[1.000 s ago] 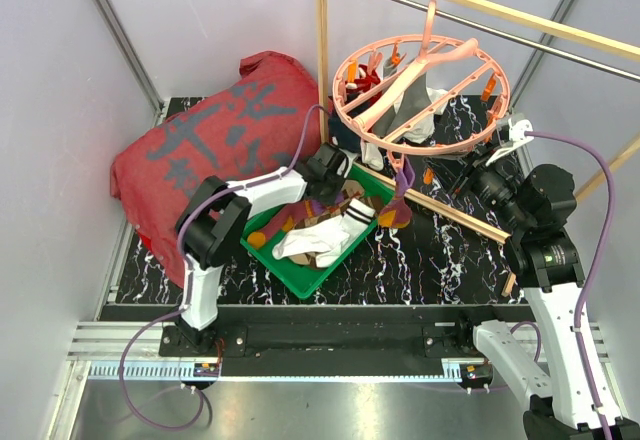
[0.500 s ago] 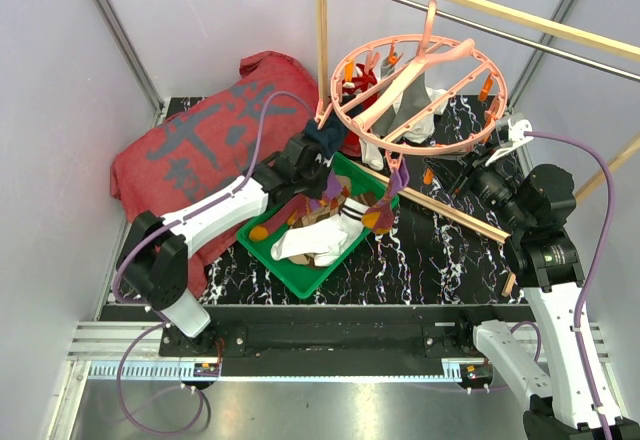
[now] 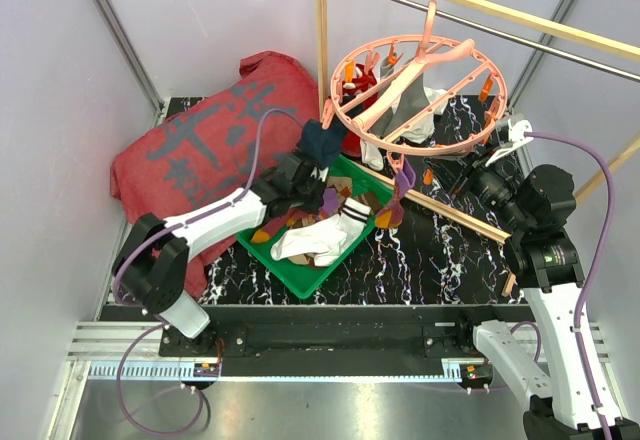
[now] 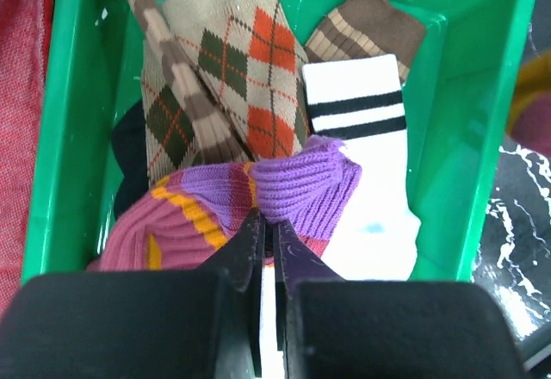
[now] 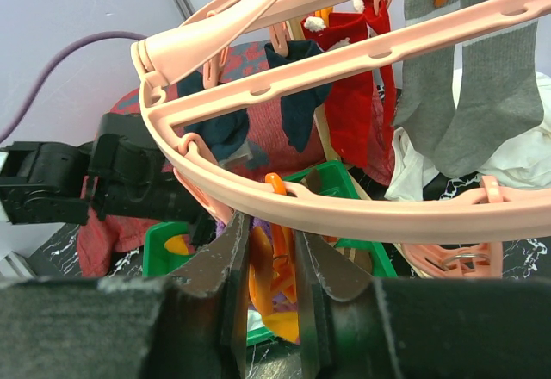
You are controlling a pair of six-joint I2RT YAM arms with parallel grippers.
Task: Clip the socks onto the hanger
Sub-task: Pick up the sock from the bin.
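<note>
My left gripper (image 4: 267,220) is shut on the cuff of a purple-orange striped sock (image 4: 301,177), held just above the green tray (image 4: 69,95); in the top view the left gripper (image 3: 322,195) is over the tray's far end. The salmon-pink ring hanger (image 3: 420,85) hangs from the rail with grey (image 5: 491,77), red (image 5: 353,77) and navy (image 5: 297,86) socks clipped on. My right gripper (image 5: 269,241) is shut on an orange clip (image 5: 277,263) dangling under the ring's near rim (image 5: 344,211); in the top view the right gripper (image 3: 462,175) is under the ring's near right.
The tray also holds an argyle sock (image 4: 250,60), a brown-cream striped sock (image 4: 362,26) and a white black-banded sock (image 4: 357,112). A big red cloth (image 3: 190,150) lies at the left. The wooden rail frame (image 3: 322,40) stands behind the tray. Another purple-orange sock (image 3: 398,202) hangs from the ring.
My left arm swung its elbow out to the left, and its gripper rose over the tray with the purple sock pinched. The right arm and the hanger have not moved.
</note>
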